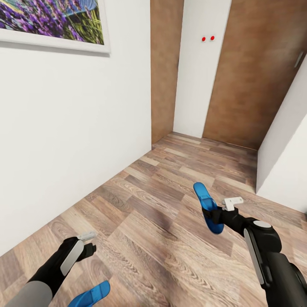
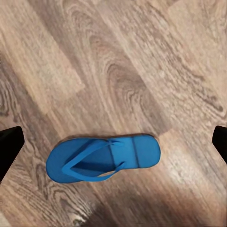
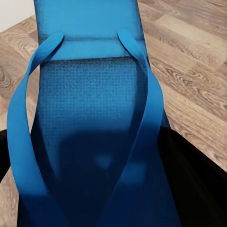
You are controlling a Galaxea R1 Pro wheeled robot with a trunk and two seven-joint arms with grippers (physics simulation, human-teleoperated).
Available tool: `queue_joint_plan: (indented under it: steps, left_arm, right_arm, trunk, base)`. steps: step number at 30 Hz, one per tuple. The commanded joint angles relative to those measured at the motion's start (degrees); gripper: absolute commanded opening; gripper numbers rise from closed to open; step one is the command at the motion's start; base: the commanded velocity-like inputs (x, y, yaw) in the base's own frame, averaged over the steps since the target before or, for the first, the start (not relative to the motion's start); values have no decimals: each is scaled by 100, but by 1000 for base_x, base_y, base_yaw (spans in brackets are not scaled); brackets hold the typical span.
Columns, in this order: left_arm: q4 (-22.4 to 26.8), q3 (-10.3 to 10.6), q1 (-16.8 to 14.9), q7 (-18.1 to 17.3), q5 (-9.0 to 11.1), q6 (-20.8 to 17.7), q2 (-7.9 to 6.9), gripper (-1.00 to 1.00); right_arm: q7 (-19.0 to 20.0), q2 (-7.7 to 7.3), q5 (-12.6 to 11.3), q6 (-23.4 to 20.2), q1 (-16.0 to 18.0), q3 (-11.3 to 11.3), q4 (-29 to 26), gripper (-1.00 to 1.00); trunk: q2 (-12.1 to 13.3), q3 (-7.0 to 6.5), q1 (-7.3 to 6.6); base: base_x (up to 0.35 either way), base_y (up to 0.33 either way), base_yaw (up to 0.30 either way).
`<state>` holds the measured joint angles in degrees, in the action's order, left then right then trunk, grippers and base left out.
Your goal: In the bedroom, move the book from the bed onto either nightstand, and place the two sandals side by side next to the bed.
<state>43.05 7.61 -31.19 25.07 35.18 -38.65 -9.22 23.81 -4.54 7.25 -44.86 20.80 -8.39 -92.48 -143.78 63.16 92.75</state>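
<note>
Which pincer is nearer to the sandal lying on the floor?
Left. The left pincer hovers just above the floor sandal; the right pincer holds the other sandal, farther away.

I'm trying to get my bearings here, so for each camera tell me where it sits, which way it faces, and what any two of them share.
Head view: from the robot's head, facing forward and down over brown wood-plank floor toward white walls; both dark arms show, left gripper, right gripper.
Left wrist view: on the left arm, looking down at a bright blue flat sandal lying on the floor; dark fingertips at the edges.
Right wrist view: on the right arm, looking along the held blue sandal.
Shared: head and right wrist views both show the held sandal.
</note>
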Motion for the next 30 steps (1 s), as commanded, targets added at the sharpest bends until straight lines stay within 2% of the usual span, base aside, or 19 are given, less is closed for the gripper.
queue_joint_plan:
  steps: [1,7,10,16,18,20,21,22,23,27,28,30]
  left_arm:
    - [5,37,1,54,52,10,-8,100]
    - [62,66,46,100,42,-70,-8,100]
    - [93,247,107,91,29,-234,-39,100]
    - [57,1082,196,34,-110,-362,-187,100]
    - [40,1725,223,-191,-173,-381,-257,100]
    - [31,2086,225,-338,-191,-387,-288,100]
    - [31,2086,225,-338,-191,-387,-288,100]
    - [11,2415,216,-496,-202,-391,-361,100]
    - [-2,2555,211,-599,-208,-389,-418,100]
    - [-36,2882,178,-1140,-232,-378,-665,100]
    - [-44,2960,130,-1428,-241,-376,-808,100]
    - [-50,3016,45,-1675,-242,-374,-953,100]
  right_arm:
    - [45,0,57,-22,4,-3,-7,-100]
    - [45,-2,57,-30,-10,100,-7,-100]
    - [45,-3,57,-31,-14,129,-7,-100]
    - [45,-3,59,-31,-26,176,-6,-100]
    - [45,-3,63,-31,-33,355,-5,-100]
    - [45,-3,64,-36,-29,460,-4,-100]
    - [45,-3,64,-36,-29,460,-4,-100]
    - [48,-1,62,-55,-11,530,-3,-100]
    - [49,0,61,-72,0,555,-4,-100]
    - [52,25,59,-161,61,617,-6,-100]
    - [52,88,58,-199,81,635,-6,-100]
    - [51,183,58,-224,94,648,-6,-100]
  trunk:
    - [-2,5,1]
    - [-2,5,1]
    - [-2,5,1]
    - [-10,138,16]
    - [-13,183,21]
    - [-16,227,27]
    - [-17,249,29]
    - [-18,271,32]
    - [-20,293,34]
    - [-25,382,45]
    - [-26,404,47]
    - [-29,449,52]
  base:
    - [198,0,0]
    - [98,0,0]
    - [28,0,0]
    - [11,0,0]
    - [3,0,0]
    - [2,0,0]
    - [1,0,0]
    - [0,0,0]
    - [0,0,0]
    - [0,0,0]
    - [0,0,0]
    - [0,0,0]
